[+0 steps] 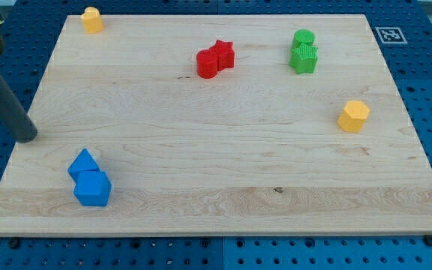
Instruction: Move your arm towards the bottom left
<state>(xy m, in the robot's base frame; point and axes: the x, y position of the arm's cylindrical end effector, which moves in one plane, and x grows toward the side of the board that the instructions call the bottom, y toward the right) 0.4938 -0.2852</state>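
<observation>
At the view's left edge, my tip [27, 136] rests on the wooden board [223, 210], the dark rod slanting up and off toward the top-left corner. No pincer is fitted (only this plain rod), so nothing is held. Below and right of the tip, near but apart, sit two blue blocks touching each other: the blue triangle [83, 164] and, just under it, the blue cube [93, 188], both in the board's bottom-left area. The yellow block [91, 19] lies at the top-left corner. Near top centre, the red cylinder [208, 64] touches the red star [223, 53]. Toward the top right, the green cylinder [303, 38] touches the green star [304, 59]. The yellow hexagon [353, 115] stands alone at right.
</observation>
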